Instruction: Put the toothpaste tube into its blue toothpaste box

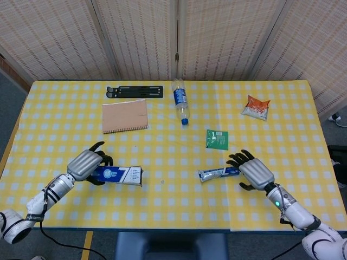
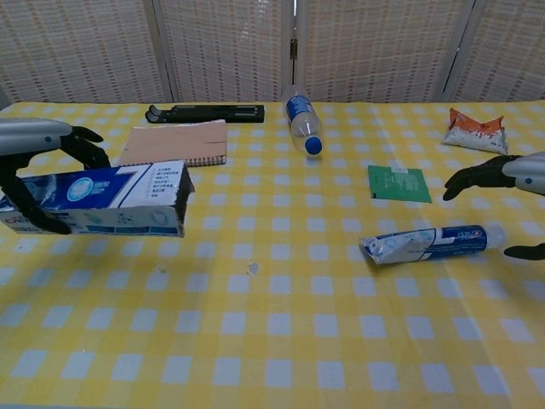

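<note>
Nearest the front edge of the tabletop [image 1: 162, 211], toward its left side, the left hand [image 1: 87, 164] grips the blue toothpaste box [image 1: 120, 175] around its closed end, fingers on the far side and thumb across the near side; in the chest view the box [image 2: 102, 199] is lifted clear of the yellow checked cloth, lying level with its open end facing the middle of the table. On the right side, at about the same depth, the toothpaste tube [image 1: 218, 173] lies flat on the cloth, crimped end toward the box and cap end toward the right hand [image 1: 254, 171]. That hand hovers over the cap end with its dark fingers [image 2: 470, 177] spread and slightly curled, holding nothing; whether a fingertip touches the tube cannot be told. Just beyond the tube sits a small green packet [image 1: 217, 139]. Further back on the left lies a brown spiral notebook [image 1: 125, 115], and beyond it, near the far edge, a black folding stand [image 1: 135, 91]. Beside the stand, at the middle of the far edge, a clear plastic bottle [image 1: 180, 100] with a blue label lies on its side, blue cap pointing forward. Toward the far right corner rests an orange and white snack bag [image 1: 256, 107].
</note>
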Motion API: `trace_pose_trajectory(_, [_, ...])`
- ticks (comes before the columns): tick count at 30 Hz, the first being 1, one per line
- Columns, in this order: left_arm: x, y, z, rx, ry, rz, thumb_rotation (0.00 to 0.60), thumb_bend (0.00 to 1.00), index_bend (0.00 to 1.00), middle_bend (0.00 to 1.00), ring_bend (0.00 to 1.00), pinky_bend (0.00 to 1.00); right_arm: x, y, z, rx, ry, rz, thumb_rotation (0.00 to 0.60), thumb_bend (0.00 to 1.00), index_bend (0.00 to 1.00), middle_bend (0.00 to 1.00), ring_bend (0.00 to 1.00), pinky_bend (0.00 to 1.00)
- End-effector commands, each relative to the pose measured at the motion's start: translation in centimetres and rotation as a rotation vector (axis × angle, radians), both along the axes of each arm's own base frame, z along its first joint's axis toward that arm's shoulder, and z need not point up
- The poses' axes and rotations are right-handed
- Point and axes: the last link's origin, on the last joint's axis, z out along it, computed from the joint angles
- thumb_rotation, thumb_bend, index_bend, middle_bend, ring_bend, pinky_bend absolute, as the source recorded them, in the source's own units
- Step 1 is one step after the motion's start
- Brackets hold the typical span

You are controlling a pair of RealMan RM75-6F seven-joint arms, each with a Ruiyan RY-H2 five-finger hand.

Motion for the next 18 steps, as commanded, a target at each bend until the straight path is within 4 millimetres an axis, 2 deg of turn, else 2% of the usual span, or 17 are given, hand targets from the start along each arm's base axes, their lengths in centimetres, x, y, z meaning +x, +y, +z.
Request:
trace_pose_trajectory(1, [-0.1, -0.1, 0.0, -0.001, 0.001, -0.001, 0.6, 0.14, 0.46, 0.56, 0.38, 0.0, 0.0, -0.1, -1.9, 0.024, -0.061, 0.012, 0.6, 0.33, 0.21, 0.14, 0.1, 0.01])
trace_pose_trajectory(9, [0.1, -0.1, 0.1, 0.009, -0.009, -0.001, 0.6, 0.14, 0.46, 0.56, 0.38, 0.0, 0.7, -1.3, -4.5, 0.038, -0.203, -0.016, 0.6, 0.35, 0.29, 0.19, 0.13, 0.04])
trace_pose_trajectory(18, [0.1, -0.1, 0.5, 0.019, -0.031, 0.003, 0.6, 0.14, 0.46, 0.56, 0.38, 0.0, 2.1, -2.3, -6.7, 0.068, -0.245, -0.004, 0.6, 0.36, 0.36, 0.24, 0.16, 0.09])
